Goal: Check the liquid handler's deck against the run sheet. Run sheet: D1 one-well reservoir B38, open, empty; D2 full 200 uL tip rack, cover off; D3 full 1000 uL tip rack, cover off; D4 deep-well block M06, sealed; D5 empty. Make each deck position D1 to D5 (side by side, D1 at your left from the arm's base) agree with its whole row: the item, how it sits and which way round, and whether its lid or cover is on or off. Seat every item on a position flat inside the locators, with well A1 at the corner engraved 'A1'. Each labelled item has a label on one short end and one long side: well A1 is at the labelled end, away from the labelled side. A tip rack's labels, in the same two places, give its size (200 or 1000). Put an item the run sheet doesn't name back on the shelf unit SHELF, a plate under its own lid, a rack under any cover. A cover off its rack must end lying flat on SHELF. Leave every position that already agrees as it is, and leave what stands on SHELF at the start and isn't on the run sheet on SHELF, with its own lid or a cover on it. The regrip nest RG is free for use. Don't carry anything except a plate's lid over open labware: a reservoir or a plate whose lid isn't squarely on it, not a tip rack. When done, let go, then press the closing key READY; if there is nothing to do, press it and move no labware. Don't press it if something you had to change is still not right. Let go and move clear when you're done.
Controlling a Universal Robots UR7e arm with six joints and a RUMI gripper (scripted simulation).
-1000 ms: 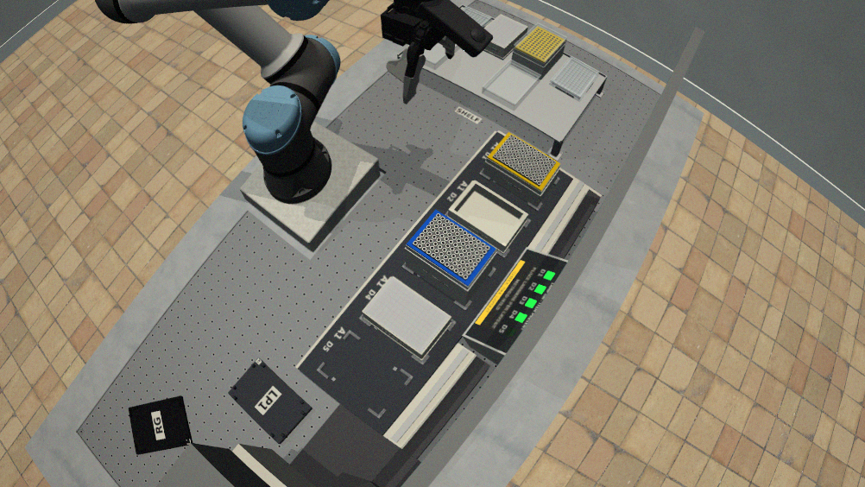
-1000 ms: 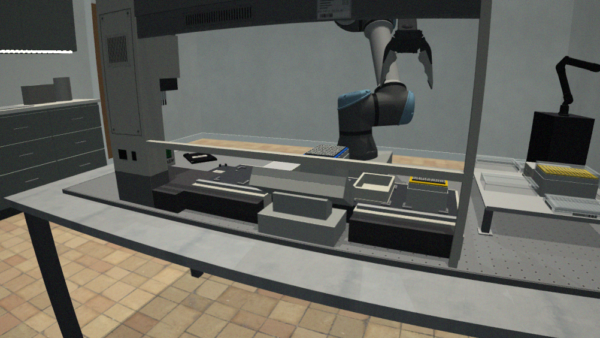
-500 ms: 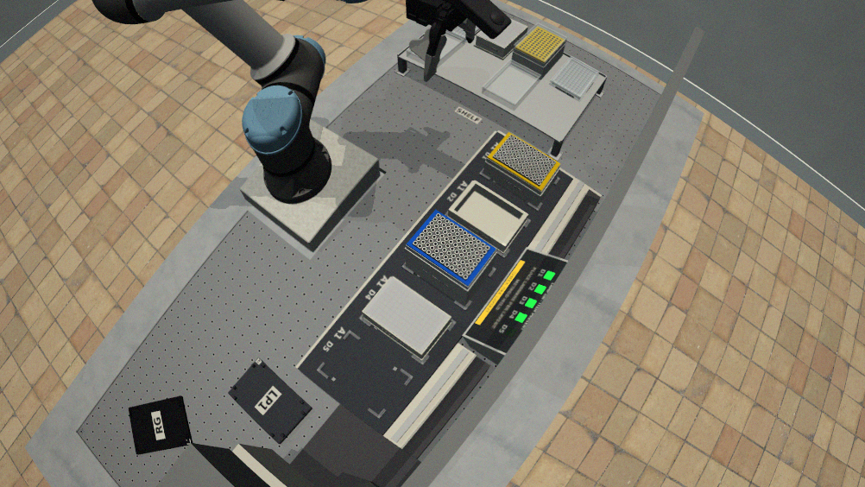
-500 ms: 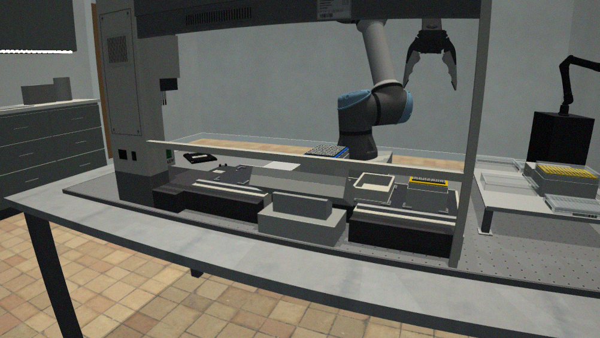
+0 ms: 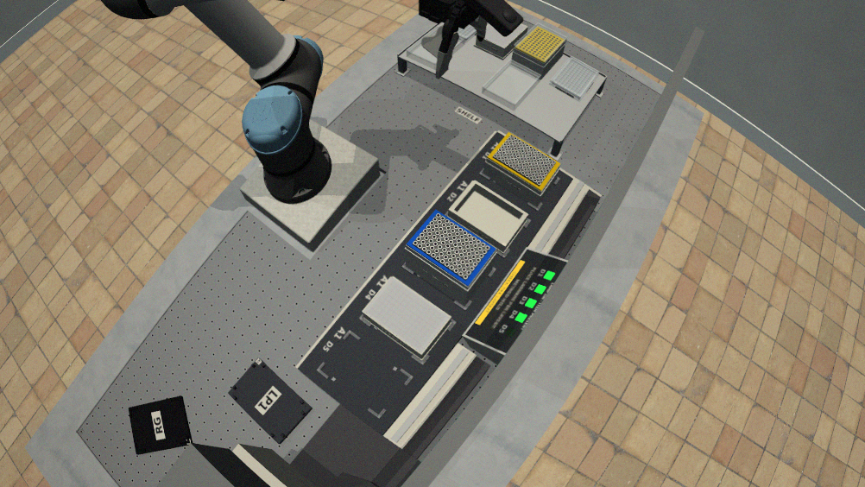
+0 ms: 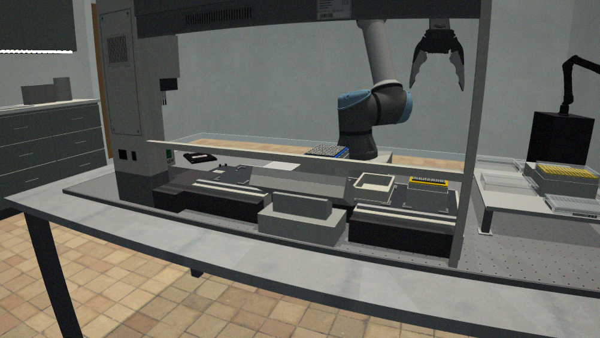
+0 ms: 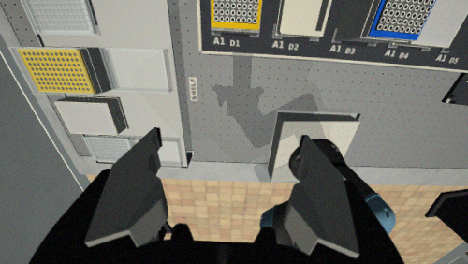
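Observation:
My gripper [image 5: 453, 48] [image 6: 436, 84] [image 7: 230, 132] is open and empty, high above the near end of the shelf unit SHELF [image 5: 545, 115] [image 6: 512, 203] [image 7: 145, 112]. On the deck, D1 holds a yellow-framed tip rack [image 5: 524, 160] [image 6: 428, 181] [image 7: 235, 14] without a cover. D2 holds an open, empty one-well reservoir [image 5: 488, 216] [image 6: 373, 182] [image 7: 299, 16]. D3 holds a blue-framed tip rack [image 5: 451, 248] [image 6: 326, 150] [image 7: 404, 16] without a cover. D4 holds a sealed deep-well block [image 5: 407, 314] [image 7: 445, 28]. D5 [image 5: 363, 369] is bare.
SHELF carries a yellow tip rack [image 5: 539, 45] [image 6: 566, 172] [image 7: 53, 70], a clear cover [image 5: 511, 81] [image 7: 138, 69] lying flat beside it, a grey block [image 7: 89, 114] and two clear plates [image 5: 573, 77] [image 7: 109, 147]. The RG nest [image 5: 163, 423] and LP1 pad [image 5: 269, 400] lie at the far end. A status panel [image 5: 527, 302] borders the deck.

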